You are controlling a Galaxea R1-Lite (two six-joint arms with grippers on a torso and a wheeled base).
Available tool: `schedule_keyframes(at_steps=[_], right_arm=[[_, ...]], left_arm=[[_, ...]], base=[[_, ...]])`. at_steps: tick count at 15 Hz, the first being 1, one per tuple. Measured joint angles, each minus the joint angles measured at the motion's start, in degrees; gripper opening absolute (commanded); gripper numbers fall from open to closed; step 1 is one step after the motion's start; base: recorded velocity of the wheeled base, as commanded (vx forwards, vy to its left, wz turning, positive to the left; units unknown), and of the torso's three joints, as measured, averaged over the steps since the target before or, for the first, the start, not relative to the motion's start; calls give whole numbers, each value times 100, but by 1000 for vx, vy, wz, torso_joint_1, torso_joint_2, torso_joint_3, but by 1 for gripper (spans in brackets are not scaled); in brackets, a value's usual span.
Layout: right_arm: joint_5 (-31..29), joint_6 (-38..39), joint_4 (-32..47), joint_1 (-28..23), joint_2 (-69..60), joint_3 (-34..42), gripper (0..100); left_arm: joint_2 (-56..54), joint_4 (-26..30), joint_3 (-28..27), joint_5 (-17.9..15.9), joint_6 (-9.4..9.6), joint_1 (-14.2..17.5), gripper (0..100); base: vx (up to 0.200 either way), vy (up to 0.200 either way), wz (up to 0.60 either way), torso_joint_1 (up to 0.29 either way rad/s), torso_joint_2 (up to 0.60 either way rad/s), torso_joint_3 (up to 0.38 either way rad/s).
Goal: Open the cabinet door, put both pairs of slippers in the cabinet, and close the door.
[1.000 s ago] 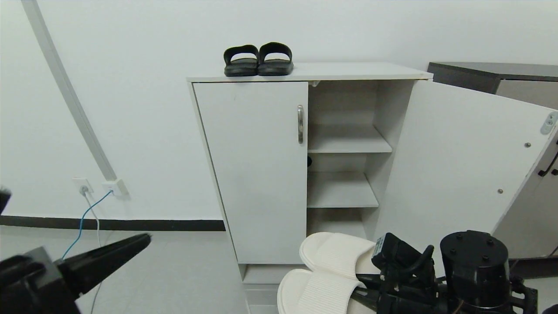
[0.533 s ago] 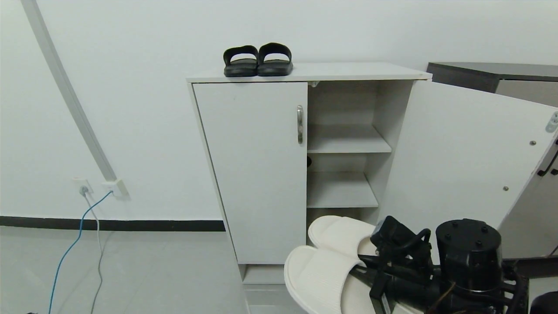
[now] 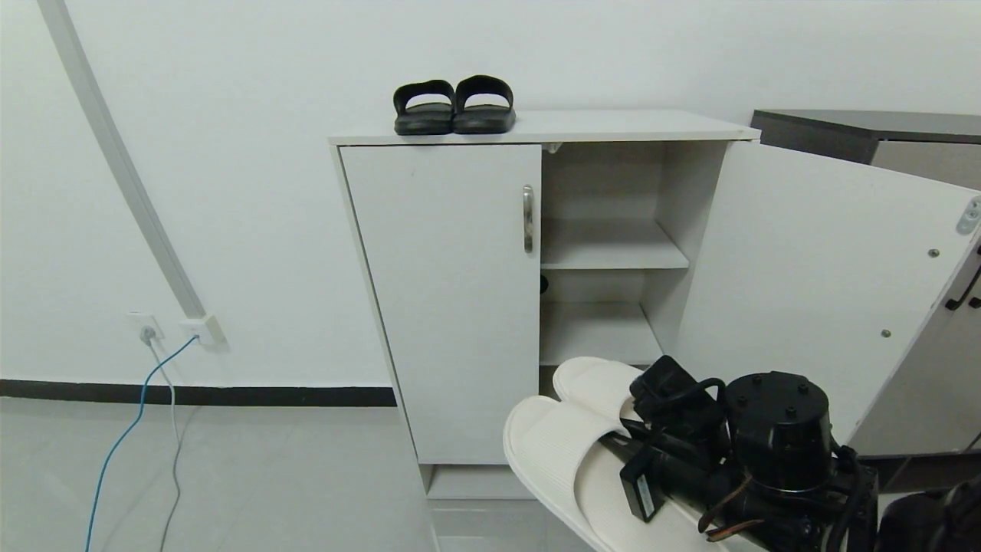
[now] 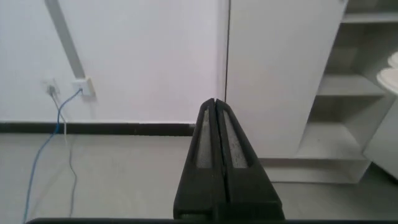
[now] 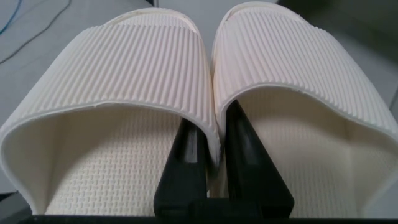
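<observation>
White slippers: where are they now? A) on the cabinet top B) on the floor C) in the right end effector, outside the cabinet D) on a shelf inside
C: the right end effector clamps the white slippers by their touching inner walls, short of the cabinet.

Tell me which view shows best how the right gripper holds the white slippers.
The right wrist view: the right gripper pinches the white slippers by their inner straps. The head view hides the grip behind the arm; the left wrist view catches their toes.

Cream slippers [image 5: 143,68] look ribbed and matt; the cabinet door [image 3: 452,307] is smooth, its handle [image 3: 527,218] shiny metal.
</observation>
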Motion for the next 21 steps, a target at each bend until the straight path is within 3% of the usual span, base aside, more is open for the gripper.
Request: schedule_keyframes(at_steps=[1,2,4,7,10,16,21], right_arm=[[-46,23,-55,26,45,-17,0],[-60,78,-119,63,88,-22,0],[-83,191,-297,122,172,-22,0],[-167,480,-361,146,310,-88,0],[-1243,850,-358,238,563,-472,0],[-3402,1011,-347,601,1729,-1932,0],[-4042,1052,-352,425,2294,-2569,0]], left_arm=[[-44,-2,22,-84,154,2,0],[-72,20,22,-176,162,2,0],[-102,269,28,-653,9,10,0],[-117,279,33,-688,-49,10,0],[-121,279,33,-677,-158,7,0],[-123,282,33,-677,-187,7,0],[-121,284,33,-674,-187,5,0]], base=[[0,0,0,0,0,0],[0,0,0,0,0,0],[0,0,0,0,0,0],[0,0,0,0,0,0],[0,0,0,0,0,0],[0,0,0,0,0,0],[0,-120,0,-1,1,0]])
